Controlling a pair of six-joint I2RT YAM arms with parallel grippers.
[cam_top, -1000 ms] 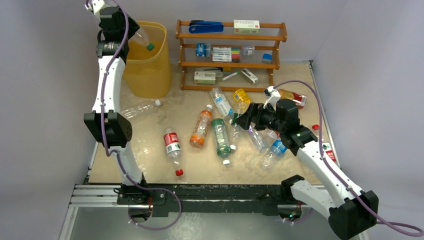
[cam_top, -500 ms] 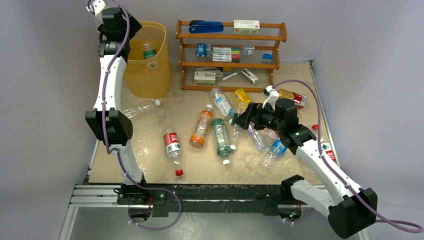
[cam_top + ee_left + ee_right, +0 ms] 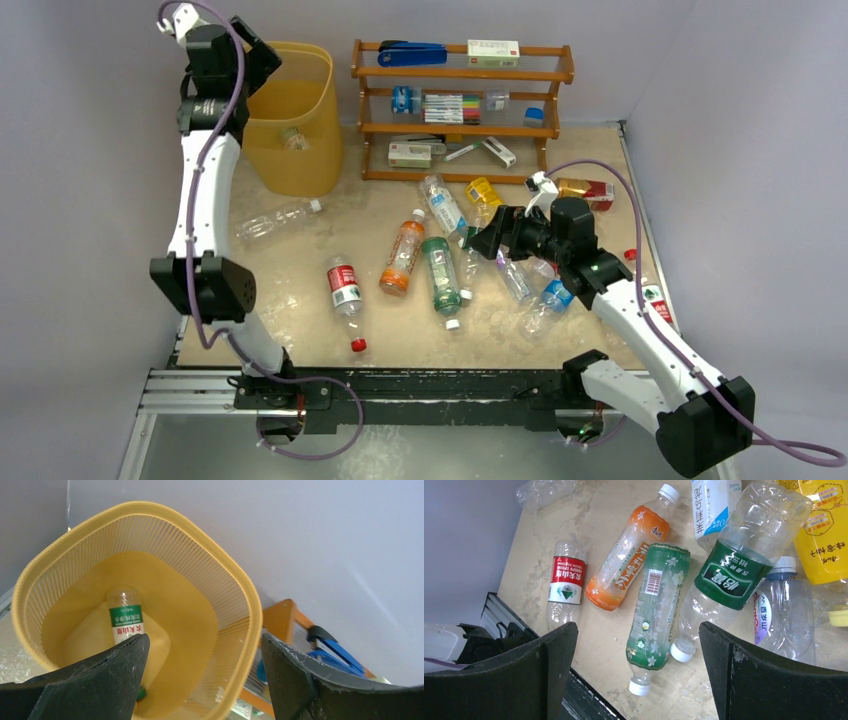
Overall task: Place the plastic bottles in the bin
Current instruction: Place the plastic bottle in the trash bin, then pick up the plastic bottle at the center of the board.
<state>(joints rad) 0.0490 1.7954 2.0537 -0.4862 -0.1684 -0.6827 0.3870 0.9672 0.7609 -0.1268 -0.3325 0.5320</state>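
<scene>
Plastic bottles (image 3: 405, 255) lie scattered across the bench (image 3: 295, 315); one green-labelled bottle (image 3: 125, 621) rests inside the yellow bin (image 3: 135, 506). Left tool (image 3: 202, 647) hangs over the rim, jaws apart and empty, placed for dropping. Right tool (image 3: 636, 632) hovers, jaws spread, above the central heap, holding still.

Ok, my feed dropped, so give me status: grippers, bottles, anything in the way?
Left gripper open over the bin, empty. Right gripper open above the loose bottles, empty. One green-label bottle in the bin. Nothing blocking.
</scene>
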